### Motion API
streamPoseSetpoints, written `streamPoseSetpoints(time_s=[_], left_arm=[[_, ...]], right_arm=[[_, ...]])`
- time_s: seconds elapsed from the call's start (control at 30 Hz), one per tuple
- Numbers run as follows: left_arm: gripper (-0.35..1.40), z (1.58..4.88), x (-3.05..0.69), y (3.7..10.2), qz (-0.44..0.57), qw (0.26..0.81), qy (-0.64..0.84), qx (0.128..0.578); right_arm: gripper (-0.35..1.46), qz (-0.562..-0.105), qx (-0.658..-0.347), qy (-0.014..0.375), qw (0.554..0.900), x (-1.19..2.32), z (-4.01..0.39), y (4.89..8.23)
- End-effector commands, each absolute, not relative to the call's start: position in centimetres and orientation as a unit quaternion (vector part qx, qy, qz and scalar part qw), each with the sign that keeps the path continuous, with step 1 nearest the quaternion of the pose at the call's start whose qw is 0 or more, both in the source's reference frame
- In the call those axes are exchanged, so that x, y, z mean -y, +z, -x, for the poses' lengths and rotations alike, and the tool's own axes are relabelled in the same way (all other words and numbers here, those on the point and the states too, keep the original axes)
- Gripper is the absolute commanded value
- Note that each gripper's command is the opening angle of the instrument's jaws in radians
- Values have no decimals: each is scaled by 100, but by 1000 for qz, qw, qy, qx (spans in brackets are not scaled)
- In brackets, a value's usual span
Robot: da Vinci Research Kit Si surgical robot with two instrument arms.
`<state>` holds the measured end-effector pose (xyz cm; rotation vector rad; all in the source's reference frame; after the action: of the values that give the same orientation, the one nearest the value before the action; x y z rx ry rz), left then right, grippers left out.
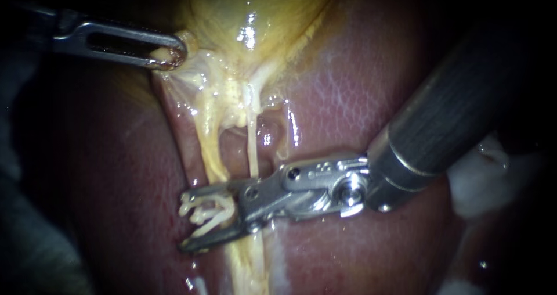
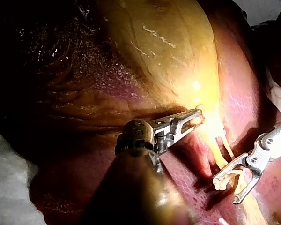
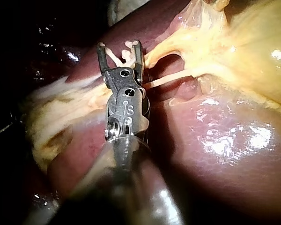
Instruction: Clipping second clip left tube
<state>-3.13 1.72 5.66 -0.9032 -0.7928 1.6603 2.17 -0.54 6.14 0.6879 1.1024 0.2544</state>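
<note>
Liver (image 1: 360,97): two tubes (image 1: 209,150) (image 1: 253,150), two instruments (image 1: 168,57) (image 1: 191,225), clip (image 1: 203,211).

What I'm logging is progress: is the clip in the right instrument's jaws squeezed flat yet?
No: the clip is open, its legs apart between the spread jaws of the right instrument.

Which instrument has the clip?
The right instrument: a white clip sits between its jaws. The left instrument only grips the gallbladder.
</note>
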Motion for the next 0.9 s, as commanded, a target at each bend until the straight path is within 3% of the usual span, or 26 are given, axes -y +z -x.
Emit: streamPoseSetpoints(time_s=[0.03,0.17,0.47,0.9], left_arm=[[-35,313,-172,565,377,519,692,330],[-35,313,-172,566,377,519,692,331],[-35,313,-172,566,377,519,692,331],[-35,312,-172,566,377,520,692,329]], right_arm=[[49,-320,-512,118,788,53,-215,612],[50,-323,-522,119,780,47,-204,600],[50,-355,-528,161,754,31,-166,578],[50,-392,-521,211,729,18,-127,611]])
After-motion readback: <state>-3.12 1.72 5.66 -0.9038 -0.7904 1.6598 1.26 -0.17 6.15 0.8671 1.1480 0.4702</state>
